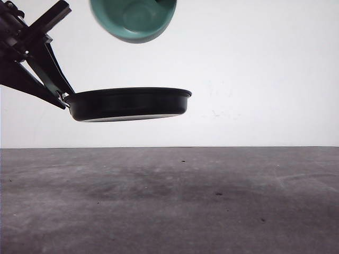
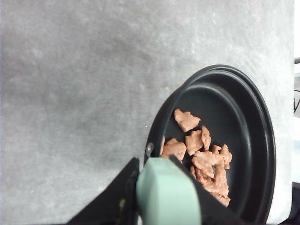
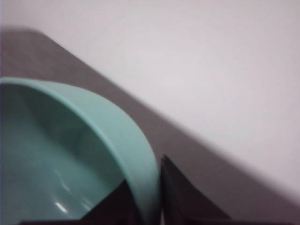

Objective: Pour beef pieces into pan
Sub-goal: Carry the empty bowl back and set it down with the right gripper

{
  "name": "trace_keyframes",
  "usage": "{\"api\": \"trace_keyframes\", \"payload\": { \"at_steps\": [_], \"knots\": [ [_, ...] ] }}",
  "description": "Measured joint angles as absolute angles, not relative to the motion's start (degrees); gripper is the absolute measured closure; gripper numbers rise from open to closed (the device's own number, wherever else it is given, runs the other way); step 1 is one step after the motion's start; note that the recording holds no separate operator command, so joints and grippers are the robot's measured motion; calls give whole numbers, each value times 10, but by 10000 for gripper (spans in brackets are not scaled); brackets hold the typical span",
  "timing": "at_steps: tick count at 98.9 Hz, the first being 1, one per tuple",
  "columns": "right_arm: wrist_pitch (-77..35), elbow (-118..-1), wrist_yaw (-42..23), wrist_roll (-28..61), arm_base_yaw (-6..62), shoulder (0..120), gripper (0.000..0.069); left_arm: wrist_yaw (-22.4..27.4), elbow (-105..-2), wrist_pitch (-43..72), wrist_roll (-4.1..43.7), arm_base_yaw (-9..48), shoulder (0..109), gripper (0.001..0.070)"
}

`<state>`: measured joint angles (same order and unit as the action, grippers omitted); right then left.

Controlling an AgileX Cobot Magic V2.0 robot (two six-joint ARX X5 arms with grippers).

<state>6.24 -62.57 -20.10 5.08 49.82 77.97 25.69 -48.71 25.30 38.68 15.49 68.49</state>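
The black pan (image 1: 130, 103) hangs level above the table, held by its mint-green handle (image 2: 165, 194), on which my left gripper (image 1: 62, 98) is shut. In the left wrist view the jaws of the left gripper (image 2: 164, 187) clamp the handle from both sides. The beef pieces (image 2: 201, 154) lie in a loose reddish-brown heap inside the pan (image 2: 262, 136), near the handle side. Above the pan, the teal bowl (image 1: 135, 21) is tipped over with its opening facing the camera. My right gripper (image 3: 149, 197) is shut on the bowl's rim (image 3: 136, 154); the bowl's visible inside holds nothing.
The grey table top (image 1: 212, 201) stretches below the pan with a few small dark specks on it. A plain white wall (image 1: 265, 69) stands behind it.
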Motion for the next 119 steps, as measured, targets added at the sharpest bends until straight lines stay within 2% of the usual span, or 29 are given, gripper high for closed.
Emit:
{"api": "trace_keyframes", "payload": {
  "at_steps": [21, 36, 48, 59, 66, 81, 105, 119],
  "knots": [
    [62, -626, 52, -246, 357, 735, 667, 247, -487, 253, 374, 148, 685, 650],
    [-2, -627, 182, -377, 233, 709, 667, 228, -487, 250, 363, 144, 685, 650],
    [-124, -627, 178, -387, 154, 703, 667, 220, -487, 241, 356, 144, 685, 650],
    [-258, -626, 135, -348, 97, 704, 667, 220, -487, 228, 355, 144, 685, 650],
    [-305, -610, 128, -319, 62, 703, 667, 219, -487, 216, 355, 144, 685, 650],
    [-323, -530, 166, -278, -7, 703, 667, 213, -487, 206, 355, 144, 685, 650],
    [-306, -370, 180, -256, -62, 724, 667, 206, -487, 192, 355, 144, 685, 650],
    [-298, -350, 192, -253, -84, 726, 667, 204, -487, 192, 355, 144, 685, 650]
  ]
}}
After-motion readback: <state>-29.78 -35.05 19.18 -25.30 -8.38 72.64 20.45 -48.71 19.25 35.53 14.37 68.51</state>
